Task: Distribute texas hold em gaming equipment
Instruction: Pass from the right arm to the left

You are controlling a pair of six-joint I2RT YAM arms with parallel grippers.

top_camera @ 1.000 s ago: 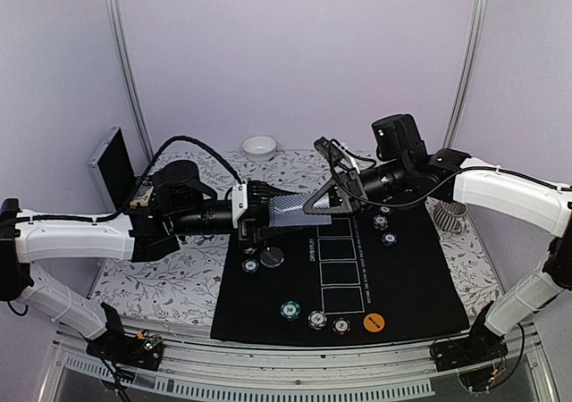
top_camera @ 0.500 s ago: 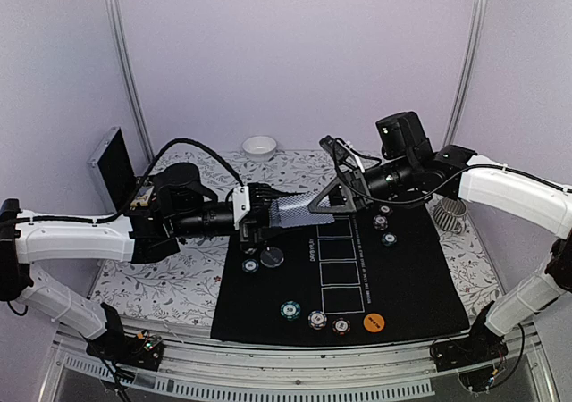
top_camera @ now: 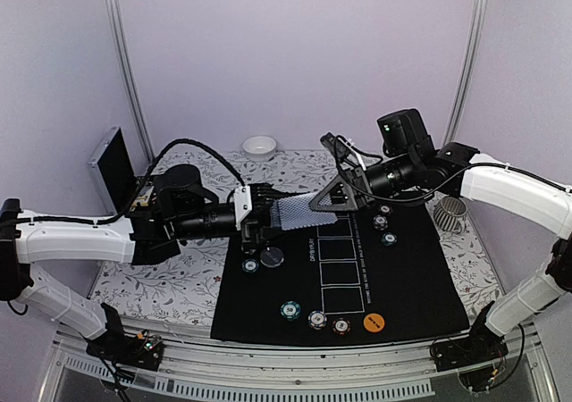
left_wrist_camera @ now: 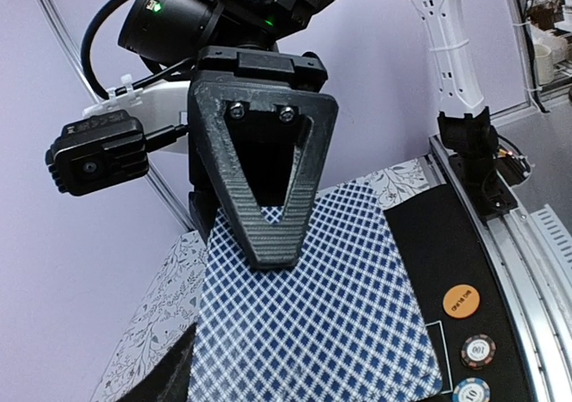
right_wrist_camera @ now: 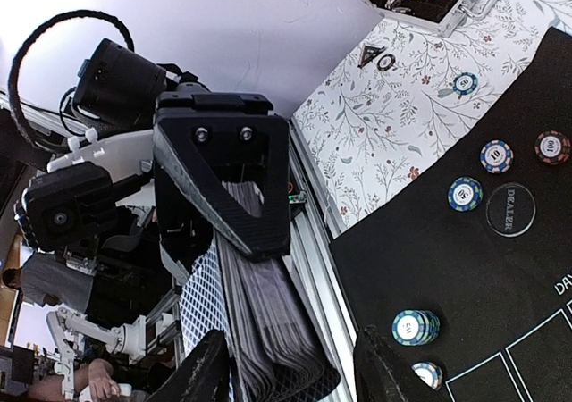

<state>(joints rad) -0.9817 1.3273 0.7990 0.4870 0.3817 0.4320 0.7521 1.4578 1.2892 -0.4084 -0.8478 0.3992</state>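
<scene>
My left gripper [top_camera: 259,216] is shut on a deck of lattice-backed playing cards [top_camera: 290,210] and holds it above the far left corner of the black mat [top_camera: 420,277]. My right gripper [top_camera: 326,198] is at the deck's far end. In the right wrist view its fingers stand spread with the deck [right_wrist_camera: 268,330] between them. In the left wrist view one right finger [left_wrist_camera: 264,196] lies on the top card [left_wrist_camera: 331,313]. Chips [top_camera: 316,319] and an orange disc [top_camera: 374,322] lie at the mat's near edge.
A dealer disc [top_camera: 272,257] and a chip [top_camera: 250,265] lie under the deck. Three chips [top_camera: 384,230] lie at the mat's far right. A white bowl [top_camera: 259,146] stands at the back, an open case [top_camera: 112,165] at the far left, a striped mug [top_camera: 450,213] at the right.
The right arm has drawn slightly to the right and up, and the deck has shifted a little with it. The left gripper still holds the deck.
</scene>
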